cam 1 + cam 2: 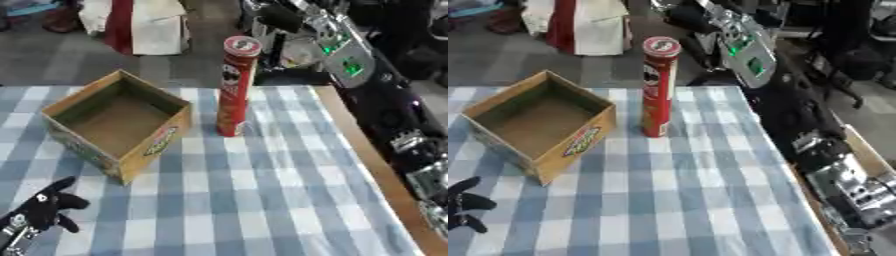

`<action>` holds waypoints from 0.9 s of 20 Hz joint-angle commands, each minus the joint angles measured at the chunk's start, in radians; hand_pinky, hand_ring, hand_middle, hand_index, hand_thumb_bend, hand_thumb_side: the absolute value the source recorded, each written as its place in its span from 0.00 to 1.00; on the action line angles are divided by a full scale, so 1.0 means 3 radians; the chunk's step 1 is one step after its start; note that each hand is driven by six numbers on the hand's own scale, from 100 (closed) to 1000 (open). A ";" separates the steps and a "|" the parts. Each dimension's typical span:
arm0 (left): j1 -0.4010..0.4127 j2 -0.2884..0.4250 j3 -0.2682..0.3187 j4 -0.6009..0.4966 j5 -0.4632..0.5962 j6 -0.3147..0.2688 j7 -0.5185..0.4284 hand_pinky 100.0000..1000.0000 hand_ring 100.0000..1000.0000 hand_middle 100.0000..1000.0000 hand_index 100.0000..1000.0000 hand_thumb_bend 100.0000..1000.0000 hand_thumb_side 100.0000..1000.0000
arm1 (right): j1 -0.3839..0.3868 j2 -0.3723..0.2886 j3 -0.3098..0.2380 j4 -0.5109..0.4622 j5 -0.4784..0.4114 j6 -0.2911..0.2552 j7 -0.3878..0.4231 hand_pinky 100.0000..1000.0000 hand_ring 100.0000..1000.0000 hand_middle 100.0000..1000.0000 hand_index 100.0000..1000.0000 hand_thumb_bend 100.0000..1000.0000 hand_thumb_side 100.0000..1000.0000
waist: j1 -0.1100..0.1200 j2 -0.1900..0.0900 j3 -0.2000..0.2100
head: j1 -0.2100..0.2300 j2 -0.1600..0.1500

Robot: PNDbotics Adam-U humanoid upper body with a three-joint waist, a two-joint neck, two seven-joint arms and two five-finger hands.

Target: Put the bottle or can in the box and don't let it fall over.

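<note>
A tall red crisp can [234, 87] with a red lid stands upright on the blue-and-white checked tablecloth [254, 190]. Just to its left sits an open cardboard box [118, 120], turned at an angle, with nothing inside. My left hand [44, 207] rests at the lower left corner, black, fingers relaxed and spread, holding nothing, well short of the box. My right arm runs down the table's right edge. Its hand [859, 195] shows only as silver and black parts at the upper right, close to the can.
The table's wooden right edge [367, 155] runs close to my right arm. Behind the table are a grey floor, a white-and-red object [140, 25] and dark equipment [289, 30]. Open cloth lies in front of the box and can.
</note>
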 commanded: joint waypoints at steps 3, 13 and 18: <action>-0.0069 -0.0007 -0.0027 -0.0077 0.0045 -0.0001 -0.0043 0.53 0.75 0.64 0.98 0.10 1.00 | -0.0130 -0.0012 -0.0033 0.0429 0.0235 -0.0177 -0.0039 0.81 0.92 0.94 1.00 0.00 0.89 | 0.0006 -0.0032 0.0023 | -0.0046 -0.0062; -0.0085 -0.0017 -0.0046 -0.0071 0.0050 -0.0002 -0.0080 0.53 0.75 0.64 0.98 0.10 1.00 | -0.0210 0.0019 -0.0113 0.0961 0.0683 -0.0432 -0.0181 0.85 0.93 0.94 1.00 0.00 0.92 | -0.0003 -0.0030 0.0050 | -0.0087 -0.0095; -0.0094 -0.0020 -0.0054 -0.0069 0.0046 -0.0004 -0.0089 0.53 0.75 0.64 0.98 0.10 1.00 | -0.0235 0.0043 -0.0111 0.0934 0.0707 -0.0473 -0.0177 0.85 0.93 0.94 1.00 0.00 0.91 | -0.0008 -0.0029 0.0068 | -0.0101 -0.0103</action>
